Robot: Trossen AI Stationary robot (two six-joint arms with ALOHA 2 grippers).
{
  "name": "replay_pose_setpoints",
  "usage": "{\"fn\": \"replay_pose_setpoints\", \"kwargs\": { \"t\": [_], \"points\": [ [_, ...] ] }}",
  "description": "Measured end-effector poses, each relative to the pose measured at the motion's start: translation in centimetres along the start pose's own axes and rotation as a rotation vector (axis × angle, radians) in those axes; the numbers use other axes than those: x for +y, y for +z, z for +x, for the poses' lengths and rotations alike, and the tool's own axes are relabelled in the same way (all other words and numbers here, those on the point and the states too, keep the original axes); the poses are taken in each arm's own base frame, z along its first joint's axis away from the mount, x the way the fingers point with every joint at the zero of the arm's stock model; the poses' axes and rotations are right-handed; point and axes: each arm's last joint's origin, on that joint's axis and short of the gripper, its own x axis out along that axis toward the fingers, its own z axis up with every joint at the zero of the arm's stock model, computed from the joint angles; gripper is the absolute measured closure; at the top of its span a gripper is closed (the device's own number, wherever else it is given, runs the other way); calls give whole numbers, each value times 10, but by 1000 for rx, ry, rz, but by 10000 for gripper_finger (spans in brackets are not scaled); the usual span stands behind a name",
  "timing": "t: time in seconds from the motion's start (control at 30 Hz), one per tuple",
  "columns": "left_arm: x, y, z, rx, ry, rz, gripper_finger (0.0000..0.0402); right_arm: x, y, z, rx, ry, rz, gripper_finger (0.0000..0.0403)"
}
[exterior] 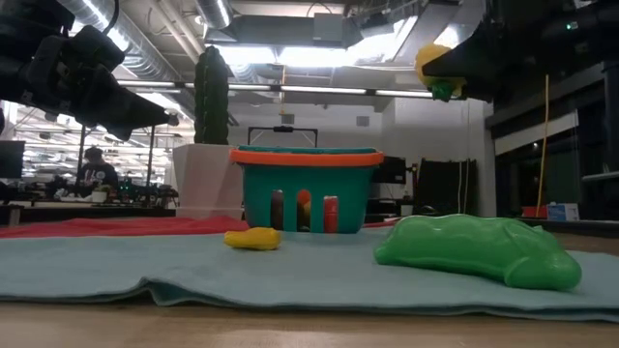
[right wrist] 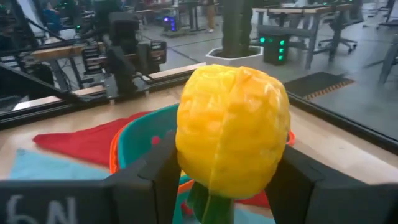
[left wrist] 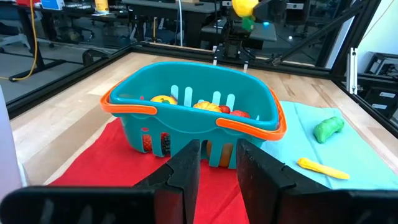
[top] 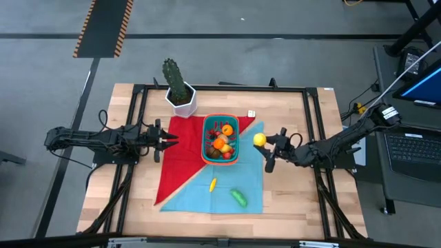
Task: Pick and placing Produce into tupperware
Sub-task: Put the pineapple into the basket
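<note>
The teal tupperware (top: 220, 138) with an orange rim stands mid-table where the red cloth (top: 180, 162) meets the teal cloth (top: 231, 184), and several produce pieces lie in it. My right gripper (top: 264, 142) hovers just right of it, shut on a yellow ribbed fruit (right wrist: 233, 127) with a green stem. A small yellow piece (top: 213, 184) and a green piece (top: 238, 198) lie on the teal cloth nearer the table's front. My left gripper (left wrist: 217, 171) waits left of the tupperware, open and holding nothing. My right gripper pinches the yellow fruit by its two opposite sides (right wrist: 186, 155) between its two fingers (right wrist: 155, 177). The fingers come roughly level from the table's right side. The fruit is lifted clear of the table, above rim height (exterior: 435, 63), with its green stem end (right wrist: 208, 208) pointing down.
A green cactus in a white pot (top: 179, 93) stands by the tupperware's far left corner. Black frame rails (top: 313, 124) run along the table's edges. Bare wood (top: 289, 200) lies right of the cloths. A laptop (top: 413, 148) sits beyond the table's right edge.
</note>
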Motion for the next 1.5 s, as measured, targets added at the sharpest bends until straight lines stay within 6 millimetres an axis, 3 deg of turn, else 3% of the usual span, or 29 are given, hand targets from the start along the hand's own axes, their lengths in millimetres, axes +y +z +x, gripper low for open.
{"fn": "replay_pose_setpoints", "kwargs": {
  "t": [0.3, 0.87, 1.2, 1.5],
  "points": [
    [0, 0, 0, 0, 0, 0, 305, 5, 13, 16, 0, -12, -25, 218],
    [0, 0, 0, -1, 0, 0, 305, 31, 34, 107, 75, 122, -121, 218],
    [0, 0, 0, 0, 1, 0, 305, 41, 42, 148, 125, 83, -167, 218],
    [0, 0, 0, 0, 0, 0, 305, 36, 52, 166, 360, 143, -183, 218]
  ]
}}
